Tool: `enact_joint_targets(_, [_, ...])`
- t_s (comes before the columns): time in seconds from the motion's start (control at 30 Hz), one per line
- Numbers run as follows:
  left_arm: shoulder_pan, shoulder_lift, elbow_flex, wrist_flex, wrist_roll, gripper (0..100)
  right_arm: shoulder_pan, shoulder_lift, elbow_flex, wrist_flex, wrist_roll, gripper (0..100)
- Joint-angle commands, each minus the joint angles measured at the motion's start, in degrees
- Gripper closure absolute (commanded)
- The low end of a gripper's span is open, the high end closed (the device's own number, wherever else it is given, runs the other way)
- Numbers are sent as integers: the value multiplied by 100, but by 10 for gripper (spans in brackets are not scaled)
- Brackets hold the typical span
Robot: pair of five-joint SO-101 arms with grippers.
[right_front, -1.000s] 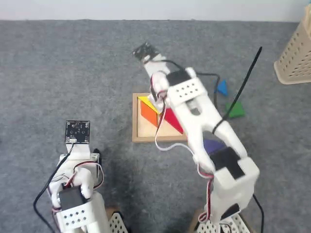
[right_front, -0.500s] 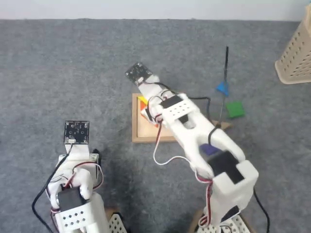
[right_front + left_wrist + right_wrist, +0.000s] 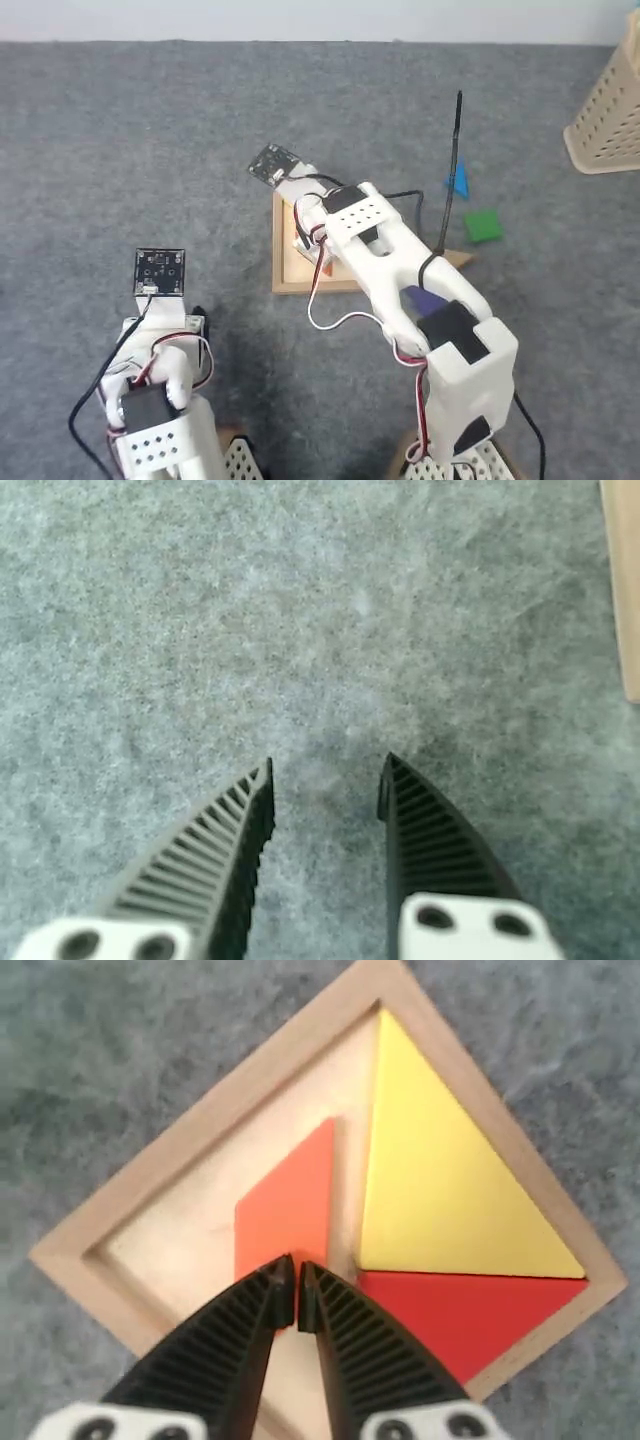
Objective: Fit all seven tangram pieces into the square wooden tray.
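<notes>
The square wooden tray [image 3: 190,1130] holds a yellow triangle [image 3: 450,1200], a red triangle [image 3: 470,1310] and an orange parallelogram [image 3: 290,1210]. My right gripper [image 3: 297,1272] is shut, with its tips down at the near edge of the orange piece and nothing between them. In the high view the right arm [image 3: 365,220] lies across the tray [image 3: 283,285] and hides most of it. A blue triangle [image 3: 458,180] and a green square [image 3: 483,225] lie on the carpet to the right of the tray. A purple piece [image 3: 420,297] peeks from under the arm. My left gripper [image 3: 328,770] hangs open over bare carpet.
A beige slotted basket [image 3: 610,100] stands at the far right edge. A thin black strip [image 3: 450,170] sticks up from the right arm. A tan triangular tip [image 3: 458,258] shows beside that arm. The tray's edge [image 3: 625,590] is off to one side of the left gripper.
The right arm has swung left across the tray, its wrist now over the tray's far-left corner, covering more of the pieces. The left arm has not moved.
</notes>
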Motion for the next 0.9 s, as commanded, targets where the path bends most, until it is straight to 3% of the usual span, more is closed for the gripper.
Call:
enact_joint_targets(0.0, [-18, -44, -66, 18, -35, 832, -22, -101, 316, 171, 492, 992])
enact_joint_targets(0.5, [-18, -44, -66, 18, -35, 832, 593, -1385, 1468, -154, 730, 992])
enact_joint_targets(0.67, [-18, -44, -66, 18, -35, 832, 576, -1815, 1433, -286, 70, 991])
enact_joint_targets(0.87, [-18, -44, -66, 18, -35, 832, -84, -1771, 1468, -1086, -580, 991])
